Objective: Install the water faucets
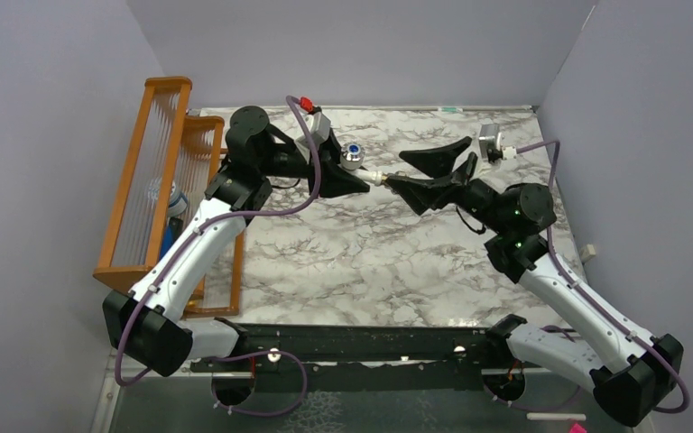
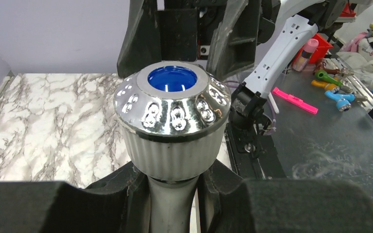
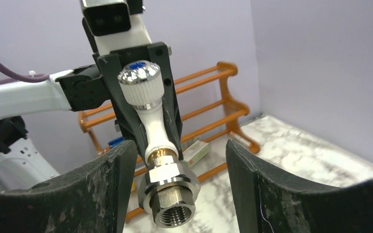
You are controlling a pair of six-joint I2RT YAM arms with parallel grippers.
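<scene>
Left wrist view: nearest the lens, the left end effector [image 2: 172, 213] is clamped with its matte black fingers [image 2: 53, 208] on the smooth white stem of the water faucet [image 2: 172, 111], which stands upright between them. The knob fills the frame, with a ribbed white skirt, a mirror-bright dimpled chrome crown and a glossy blue disc sunk in its top. Behind it spreads the grey-veined marble-patterned worktop [image 2: 53, 116], and to the right a dark scuffed surface carries a pink strip [image 2: 295, 101]. The right wrist view shows the faucet's other end. There the right end effector [image 3: 177, 194] stands open, its rough, curved black fingers either side of the silvery fitting [image 3: 171, 194]. There is a clear gap on one side, while the other finger is just beside the fitting; whether it touches cannot be told. The fitting is a hexagonal nut over a round flange, its threaded bore facing the lens, with a brass-coloured ring above it. Beyond is an orange wooden rack [image 3: 209, 92] of slim rails against the lilac wall. The top external view alone gives the layout: the two arms meet over the far half of the worktop, with the faucet held in the air between them and the rack at the left edge.
</scene>
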